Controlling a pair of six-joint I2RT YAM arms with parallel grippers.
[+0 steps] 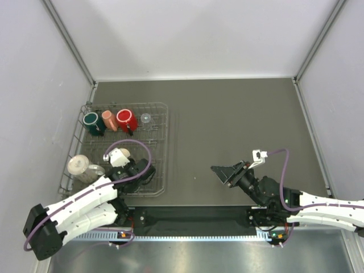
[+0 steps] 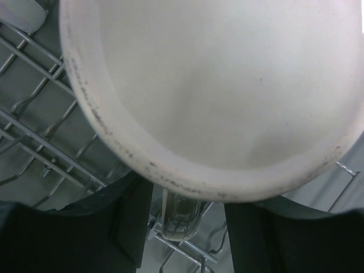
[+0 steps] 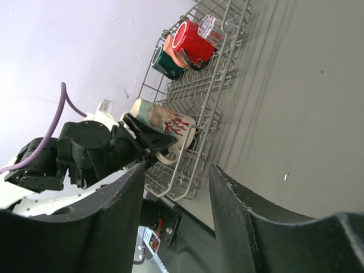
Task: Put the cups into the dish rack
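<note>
1. Silver-grey wire forms the dish rack [image 1: 160, 142], which sits at 9 o'clock on the dark grey table [image 1: 239, 114] in the top view.
2. Along the rack's 12 o'clock edge we count four cups in a row. Running from 9 toward 3 o'clock, they are a dark green mug [image 1: 91, 120], a salmon-tan handleless cup [image 1: 108, 119], a red mug [image 1: 125, 119] and a tiny clear glass [image 1: 146, 118]. The first three crowd just beside each other, and the glass stands a little apart.
3. Near the rack's middle, toward 6 o'clock, lies a cream patterned mug [image 1: 120, 154]. The right wrist view shows it on its side on the wires, with red and teal decoration [image 3: 165, 125]. In the left wrist view its pale underside fills most of the frame.
4. The left gripper [image 1: 126, 164] is right at this mug, reaching in from 7 o'clock. Its dark fingers [image 2: 128, 227] stand apart with rack wire showing in the gap between them. We cannot tell whether either finger touches the mug.
5. At the rack's 8 o'clock corner sits a pale cream cup [image 1: 79, 165], and we cannot make out any more detail on it.
6. The right gripper [image 1: 223, 172] hangs over bare table at about 5 o'clock, well apart from the rack and pointing toward 9 o'clock. Its two black fingers [image 3: 114, 216] are spread with nothing between them.
</note>
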